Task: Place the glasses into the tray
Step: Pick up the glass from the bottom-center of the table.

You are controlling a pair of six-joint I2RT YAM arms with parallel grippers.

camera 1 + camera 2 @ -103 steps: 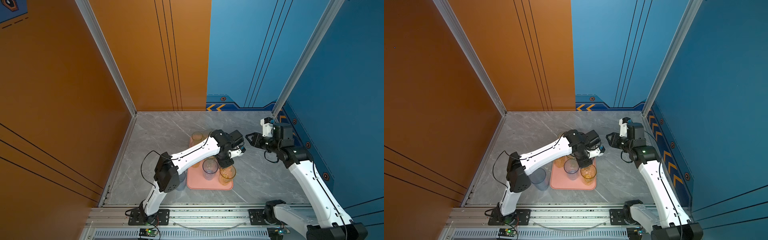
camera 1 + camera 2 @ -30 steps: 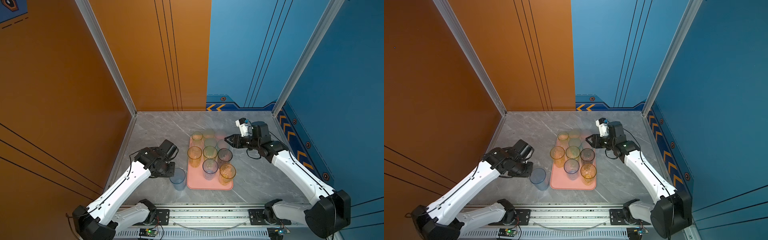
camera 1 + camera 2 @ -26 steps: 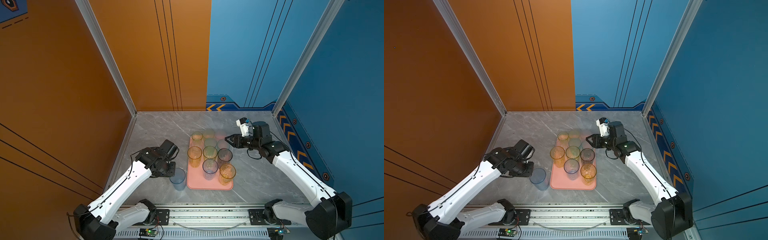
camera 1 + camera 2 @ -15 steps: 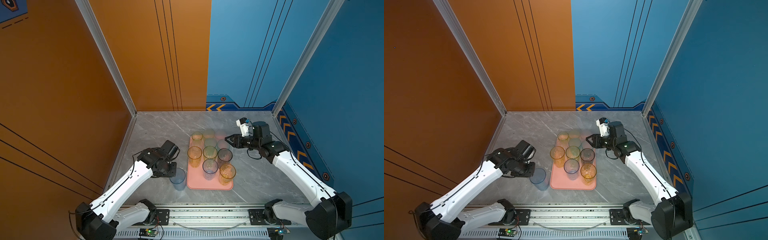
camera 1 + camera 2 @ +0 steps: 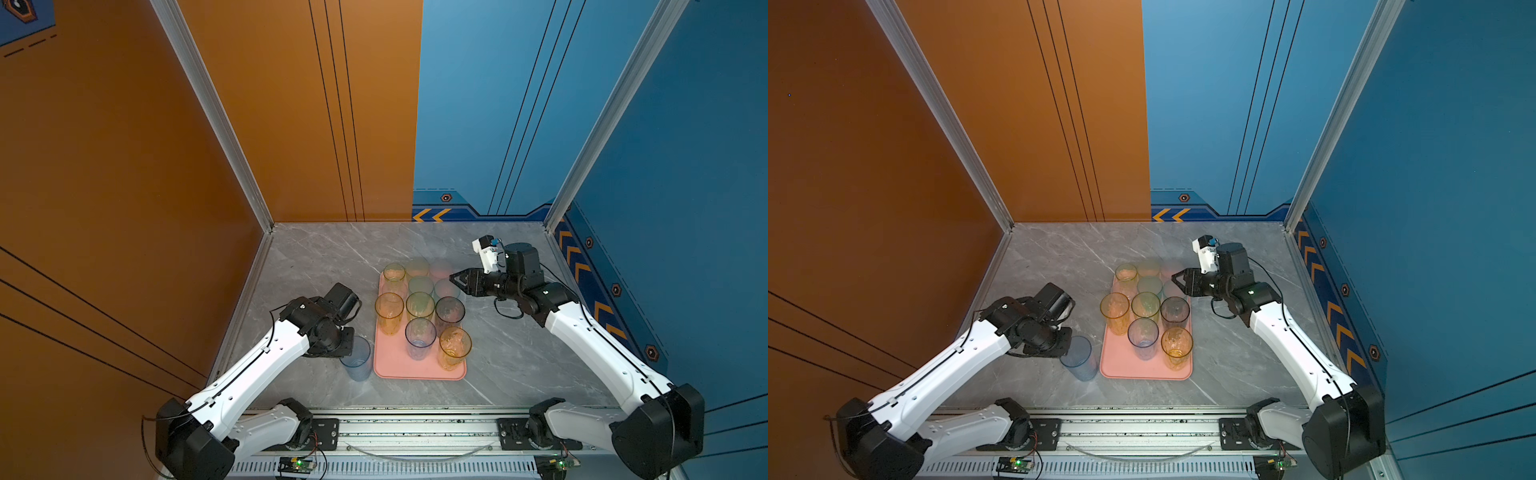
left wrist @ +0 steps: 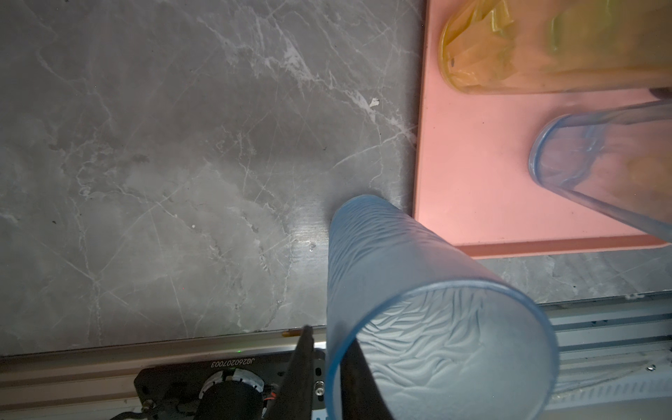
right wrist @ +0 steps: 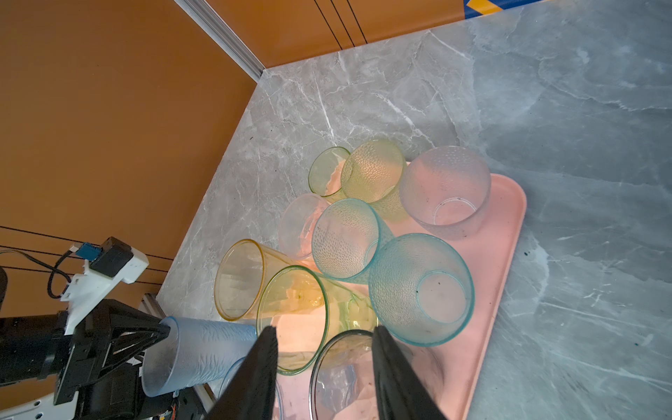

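The blue glass, on the desk just beside the tray, is pinched at its rim by the left pincer; the right pincer is open and empty at the tray's far end. Gripped by one wall only, it could be tipped into the crowded glasses.

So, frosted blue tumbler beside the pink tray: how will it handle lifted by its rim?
The frosted blue plastic tumbler looks empty and thin-walled, so probably light. Tall and narrow: likely tips if nudged. The left tool pinches one rim wall, so it may swing or slip.
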